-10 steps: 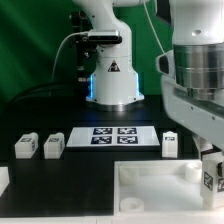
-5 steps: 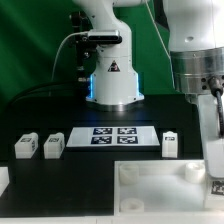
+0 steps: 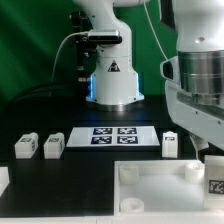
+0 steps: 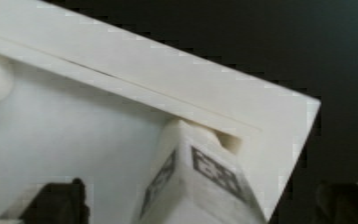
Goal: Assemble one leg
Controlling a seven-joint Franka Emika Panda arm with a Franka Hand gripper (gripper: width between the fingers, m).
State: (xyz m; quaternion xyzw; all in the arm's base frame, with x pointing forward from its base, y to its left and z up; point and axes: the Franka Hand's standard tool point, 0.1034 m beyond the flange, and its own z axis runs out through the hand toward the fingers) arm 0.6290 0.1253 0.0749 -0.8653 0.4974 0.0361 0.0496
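One leg (image 3: 214, 185), a small white block with a black-and-white tag, stands at the near right corner of the large white panel (image 3: 150, 188). In the wrist view the leg (image 4: 202, 180) sits on that corner of the panel (image 4: 87, 130). My gripper (image 4: 201, 205) is directly over it, with one dark finger (image 4: 55, 200) on each side. A gap shows between each finger and the leg, so the jaws stand open around it. Three more legs lie on the table: two at the exterior view's left (image 3: 25, 146) (image 3: 53, 145) and one right of the marker board (image 3: 171, 142).
The marker board (image 3: 115, 136) lies flat at mid table. The arm's base (image 3: 112, 80) stands behind it before a green backdrop. A small white part (image 3: 3, 180) shows at the exterior view's left edge. The arm's body (image 3: 200, 80) fills the right side.
The leg at the panel's corner sits a little lower than a second ago. The arm's body over it has shifted and turned, while the other legs have not moved.
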